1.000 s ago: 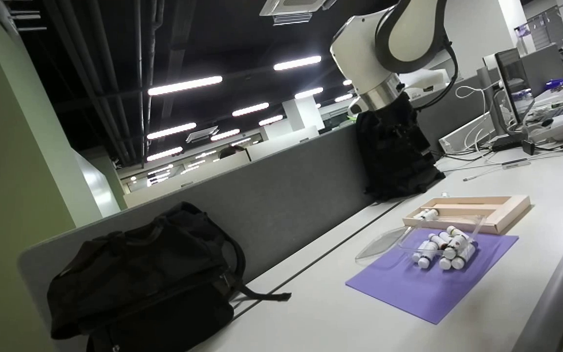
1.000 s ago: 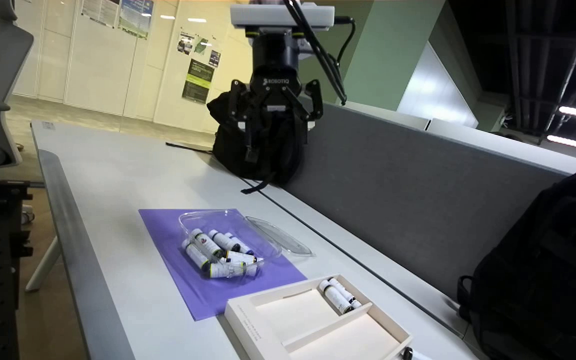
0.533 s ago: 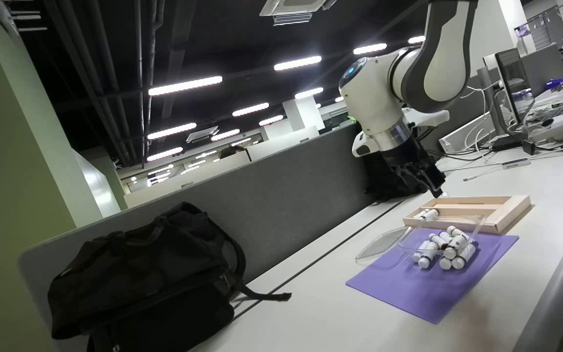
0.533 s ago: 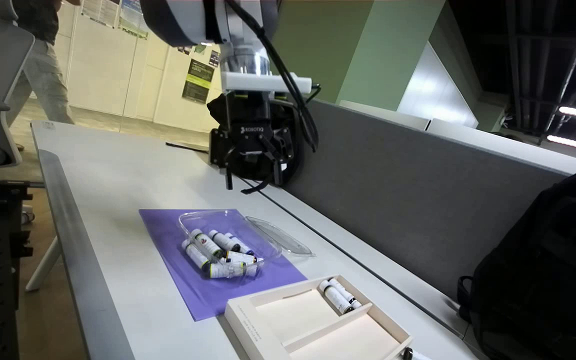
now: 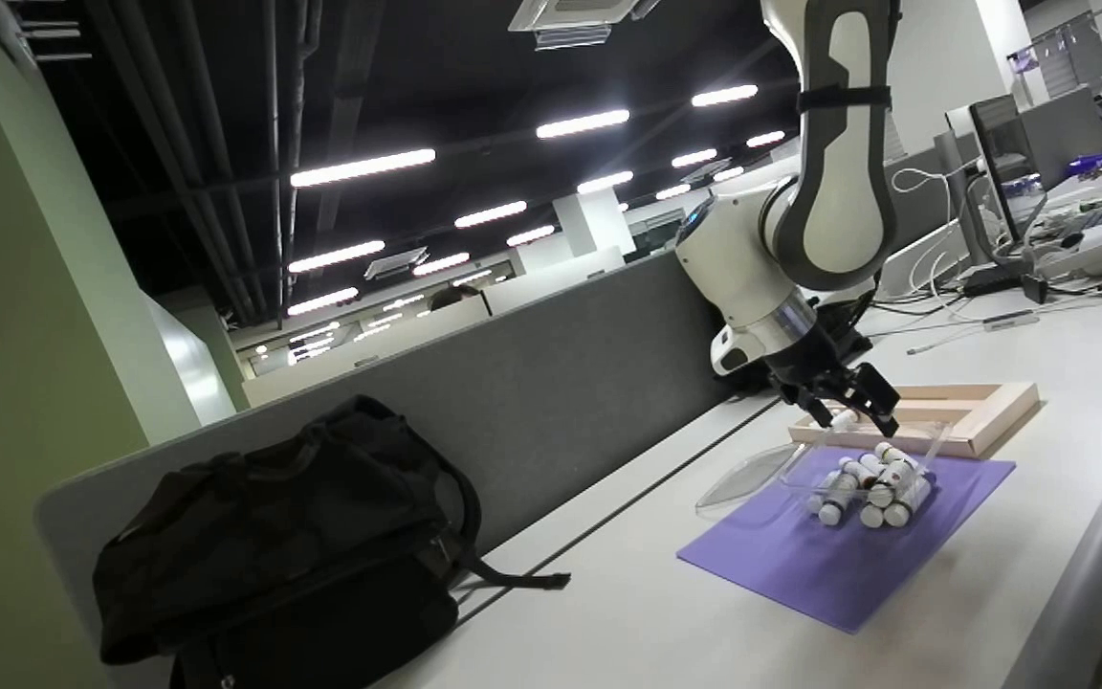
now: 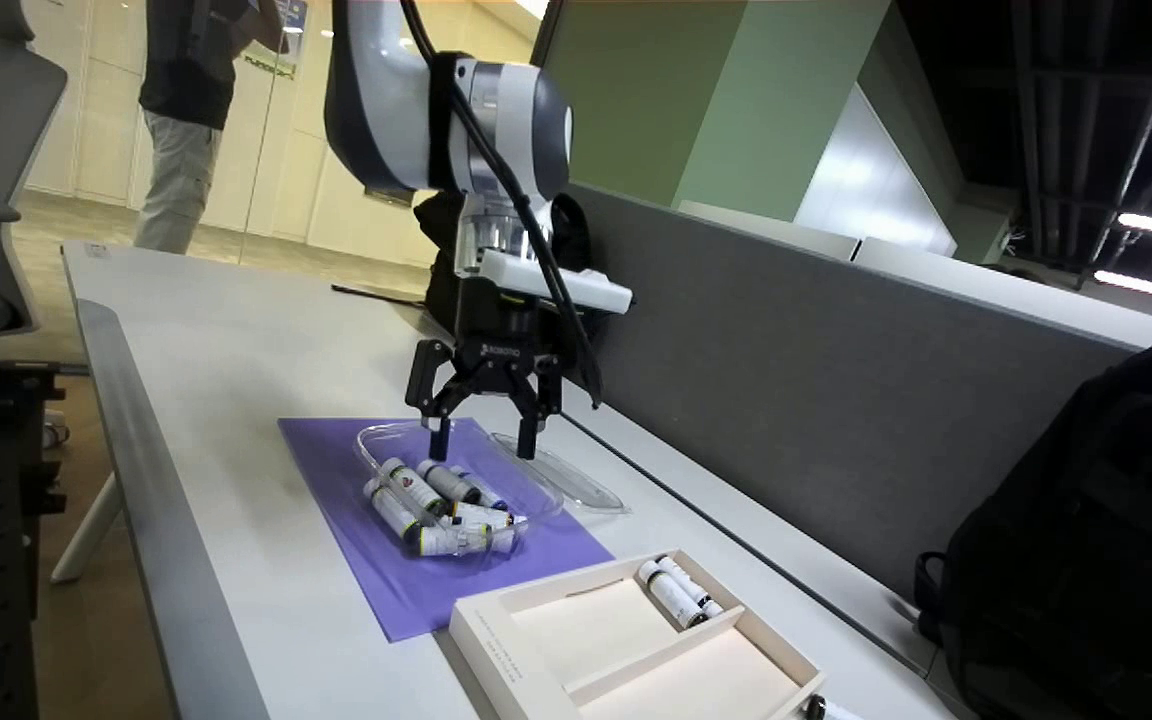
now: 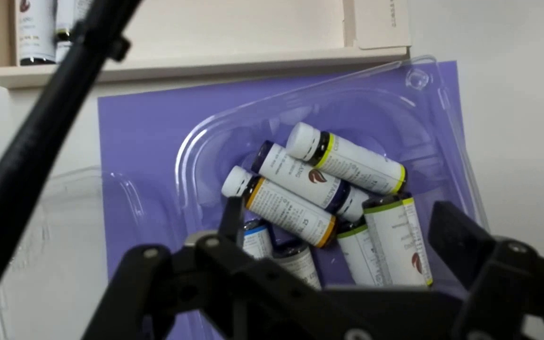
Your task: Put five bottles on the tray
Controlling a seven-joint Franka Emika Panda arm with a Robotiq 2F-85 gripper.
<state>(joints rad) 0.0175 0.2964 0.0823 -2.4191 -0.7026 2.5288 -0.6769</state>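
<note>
The claw hangs over the clear box with its two fingers spread wide and nothing held between them. A purple mat lies under the clear box, and a heap of little bottles is inside the box. They lean on each other, so it is hard to count them. The wooden tray is just beside the clear box, and I can see two white bottles lying in it. The job asks for five, so I think three more must go over. The step now looks like reaching for the next bottle.

Next, I think the claw should go down into the clear box and pick just one. The bottle with green and yellow on its label looks like a good choice, because the fingers could close across its sides. The slanted bottles, nearer the tray side of the clear box, may need the claw to turn a bit first. Then it should pinch, lift the bottle over the clear box's rim, and carry it to the tray.
</note>
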